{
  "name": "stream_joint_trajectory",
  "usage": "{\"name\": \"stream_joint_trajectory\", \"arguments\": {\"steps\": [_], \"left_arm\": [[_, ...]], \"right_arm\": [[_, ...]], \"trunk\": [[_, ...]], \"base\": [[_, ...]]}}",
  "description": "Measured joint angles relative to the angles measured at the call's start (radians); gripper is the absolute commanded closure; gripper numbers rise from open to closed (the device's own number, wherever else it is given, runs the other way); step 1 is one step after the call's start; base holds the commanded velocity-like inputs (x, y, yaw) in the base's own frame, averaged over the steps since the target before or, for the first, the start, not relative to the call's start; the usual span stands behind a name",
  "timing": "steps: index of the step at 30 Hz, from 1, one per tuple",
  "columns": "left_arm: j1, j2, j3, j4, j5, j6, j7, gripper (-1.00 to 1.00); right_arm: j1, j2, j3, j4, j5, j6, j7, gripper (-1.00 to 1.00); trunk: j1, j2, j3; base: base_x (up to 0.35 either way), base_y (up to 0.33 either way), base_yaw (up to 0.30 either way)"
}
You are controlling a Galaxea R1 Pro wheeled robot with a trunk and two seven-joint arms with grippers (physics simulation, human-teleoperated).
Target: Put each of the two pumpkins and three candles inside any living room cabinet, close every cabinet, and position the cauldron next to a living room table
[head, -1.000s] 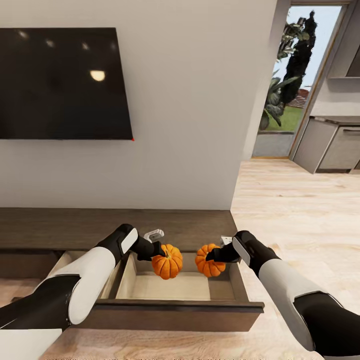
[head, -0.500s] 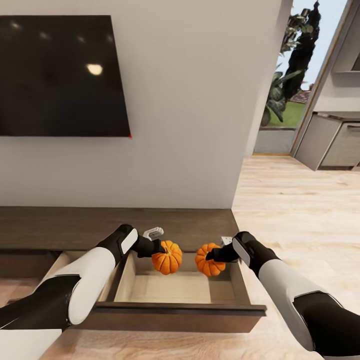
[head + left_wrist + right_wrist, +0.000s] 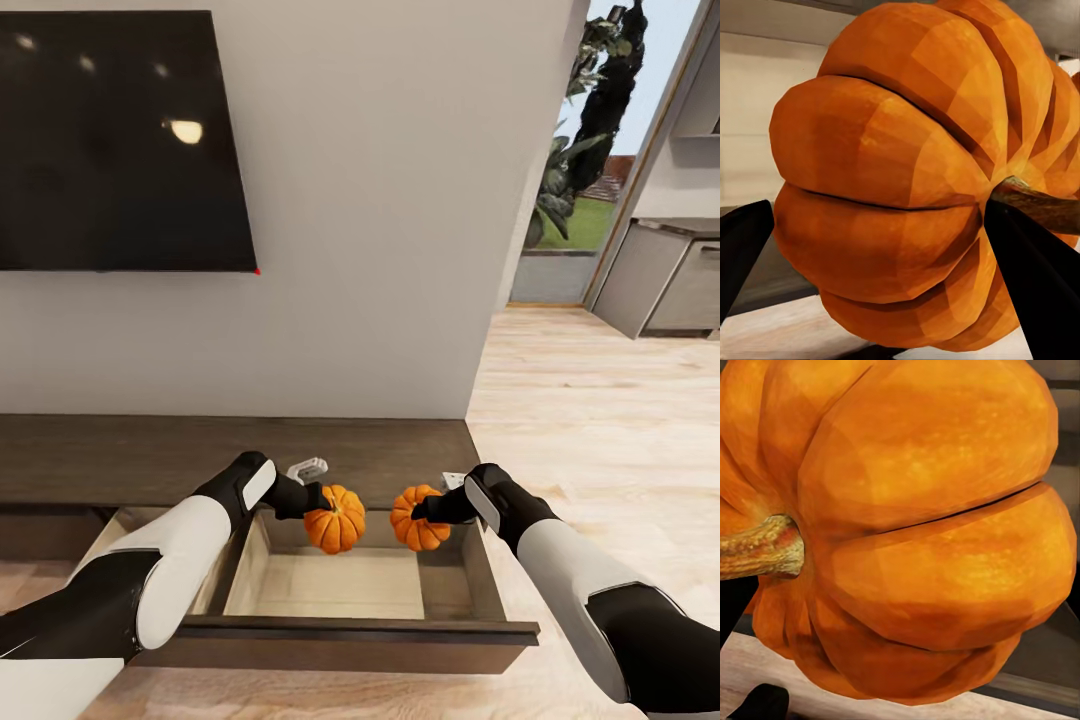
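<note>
Head view: pumpkins [image 3: 335, 520] hang over open cabinet [image 3: 330, 630]; television [image 3: 120, 140] above.

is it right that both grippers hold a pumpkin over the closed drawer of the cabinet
Not quite: the drawer is pulled open, not closed, as the head view shows, its pale inside bare. The rest holds: the left gripper and the right gripper each hold a pumpkin, the left pumpkin and the right pumpkin, over that drawer of the cabinet.
</note>
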Motion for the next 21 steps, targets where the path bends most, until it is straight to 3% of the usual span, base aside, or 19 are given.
{"name": "stream_joint_trajectory", "arguments": {"steps": [21], "left_arm": [[0.0, 0.002, 0.0, 0.004, -0.003, -0.005, 0.002, 1.0]], "right_arm": [[0.0, 0.0, 0.0, 0.017, 0.001, -0.001, 0.0, 1.0]], "trunk": [[0.08, -0.147, -0.09]], "base": [[0.0, 0.0, 0.056]]}}
